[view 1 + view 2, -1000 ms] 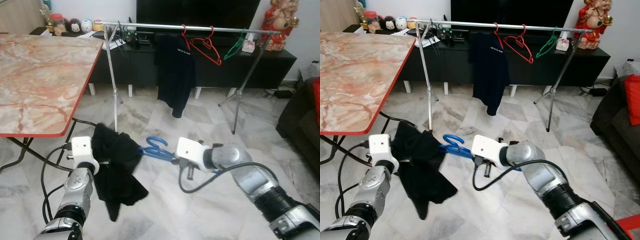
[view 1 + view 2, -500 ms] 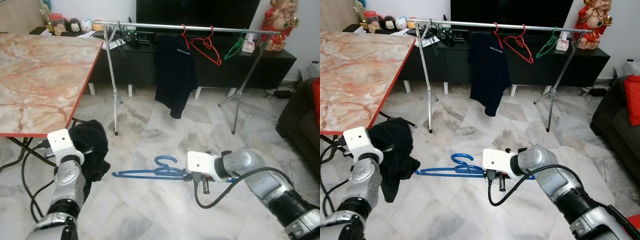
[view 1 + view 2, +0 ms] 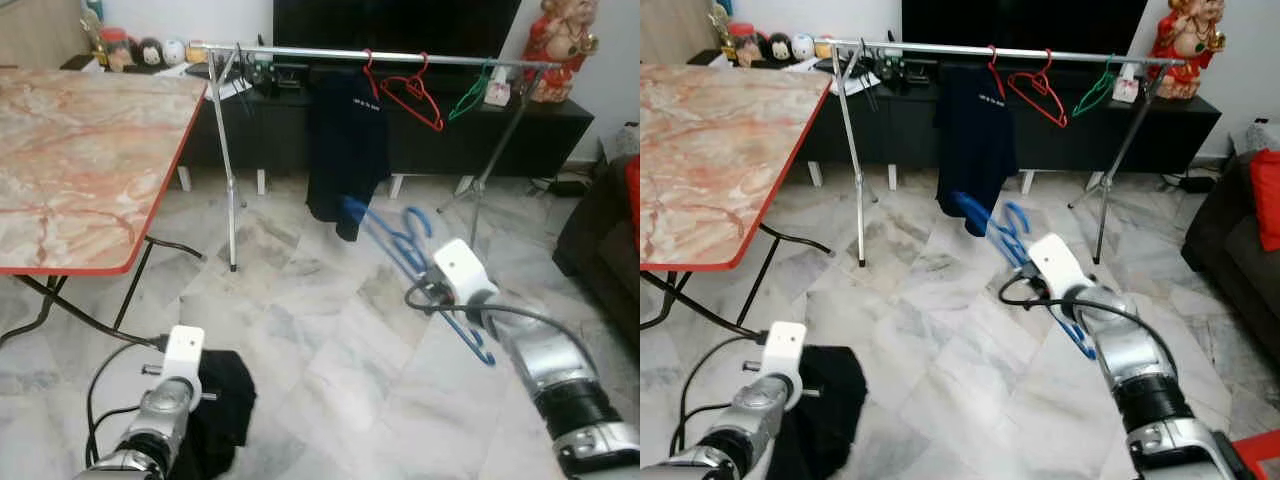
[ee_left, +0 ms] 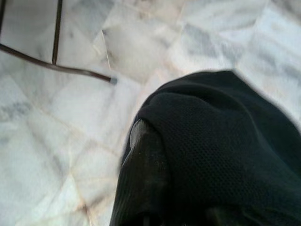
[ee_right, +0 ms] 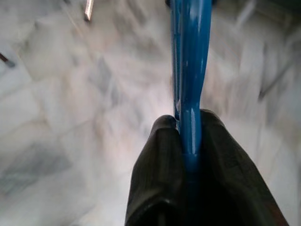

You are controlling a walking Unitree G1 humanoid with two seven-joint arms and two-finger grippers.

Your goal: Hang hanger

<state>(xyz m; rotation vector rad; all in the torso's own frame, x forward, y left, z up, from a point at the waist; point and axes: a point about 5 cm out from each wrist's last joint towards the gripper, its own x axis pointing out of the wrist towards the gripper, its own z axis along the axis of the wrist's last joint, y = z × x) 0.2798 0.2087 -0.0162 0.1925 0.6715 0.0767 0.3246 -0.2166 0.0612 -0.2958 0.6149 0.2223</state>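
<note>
Up front, the right gripper (image 5: 188, 141) has its two black fingers (image 5: 157, 174) clamped on the bright blue plastic hanger (image 3: 400, 240), held tilted in the air above the marble floor (image 3: 320, 330), near the silver metal clothes rail (image 3: 380, 55) and just before the dark shirt (image 3: 345, 140) hanging there; low down, the left gripper (image 4: 155, 188) has its fingers closed on a crumpled black garment (image 3: 222, 405).

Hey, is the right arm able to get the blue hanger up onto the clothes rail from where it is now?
Probably yes. The right gripper is clamped on the blue hanger, raised toward the rail; open floor lies between, and bare bar left of the dark shirt.
</note>
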